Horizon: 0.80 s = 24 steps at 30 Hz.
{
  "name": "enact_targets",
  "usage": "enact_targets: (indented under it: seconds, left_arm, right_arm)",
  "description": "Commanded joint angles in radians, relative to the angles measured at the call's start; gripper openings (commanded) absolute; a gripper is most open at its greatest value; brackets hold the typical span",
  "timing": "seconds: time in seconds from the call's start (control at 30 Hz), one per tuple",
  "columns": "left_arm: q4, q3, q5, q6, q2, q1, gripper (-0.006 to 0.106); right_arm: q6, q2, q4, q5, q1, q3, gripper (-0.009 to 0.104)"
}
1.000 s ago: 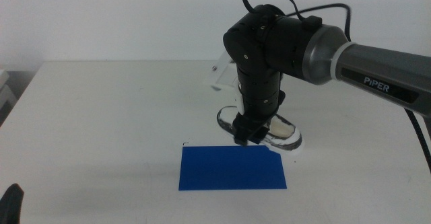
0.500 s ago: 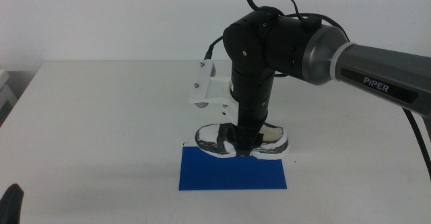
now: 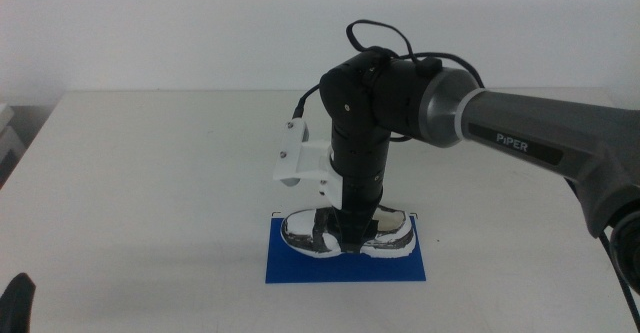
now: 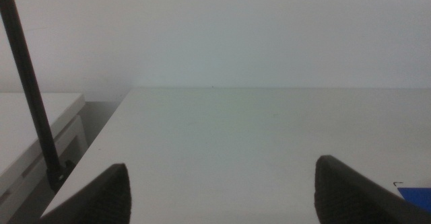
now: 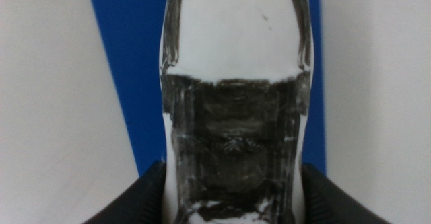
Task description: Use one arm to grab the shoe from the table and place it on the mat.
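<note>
Right arm (image 3: 520, 138) comes in from 3 o'clock of the middle view, wrist bent straight down over the mat (image 3: 300, 265). Right gripper (image 3: 350, 231) is clamped across the middle of the shoe (image 3: 390, 235), one jaw on each flank (wrist view shows both dark jaws pressed against the shoe's (image 5: 236, 116) sides at the black lace patch). Fingers narrow, holding the shoe.

Shoe sits over the blue mat, lengthwise along the mat's long axis, toe toward 9 o'clock and heel toward 3 o'clock in the middle view. It covers the far half of the mat; the near strip stays bare blue. Cannot tell if the sole is touching the mat or just above it. In the right wrist view the mat (image 5: 128, 62) shows as blue bands on both sides of the shoe, white table (image 5: 54, 103) beyond.

Mat lies on the table (image 3: 150, 173), slightly toward 6 o'clock of centre.

Left gripper (image 4: 222, 197) waits at the table's near-left corner, jaws wide apart, nothing between them; its tip (image 3: 18, 303) is barely visible at 7 o'clock of the middle view.
</note>
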Motion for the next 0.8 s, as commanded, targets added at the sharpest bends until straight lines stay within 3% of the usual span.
enact_targets:
  seconds: [0.0,0.3,0.33,0.4,0.53,0.77]
  left_arm:
    - [-0.013,0.005,-0.081,-0.012,-0.007,-0.005,0.094]
    - [-0.013,0.005,-0.081,-0.012,-0.007,-0.005,0.094]
    - [-0.013,0.005,-0.081,-0.012,-0.007,-0.005,0.094]
    - [-0.013,0.005,-0.081,-0.012,-0.007,-0.005,0.094]
    - [-0.013,0.005,-0.081,-0.012,-0.007,-0.005,0.094]
    - [-0.013,0.005,-0.081,-0.012,-0.007,-0.005,0.094]
  right_arm:
    - [-0.045,-0.054,0.011,-0.008,-0.001,-0.03,-0.003]
    - [-0.097,-0.02,0.022,-0.01,-0.001,-0.03,-0.003]
    - [-0.097,-0.017,0.022,-0.01,-0.001,-0.03,0.001]
    - [-0.094,-0.017,0.022,-0.013,-0.001,-0.03,0.053]
    - [-0.075,-0.054,0.039,-0.03,-0.008,-0.03,0.063]
    - [0.08,-0.28,0.081,-0.057,-0.089,-0.001,0.064]
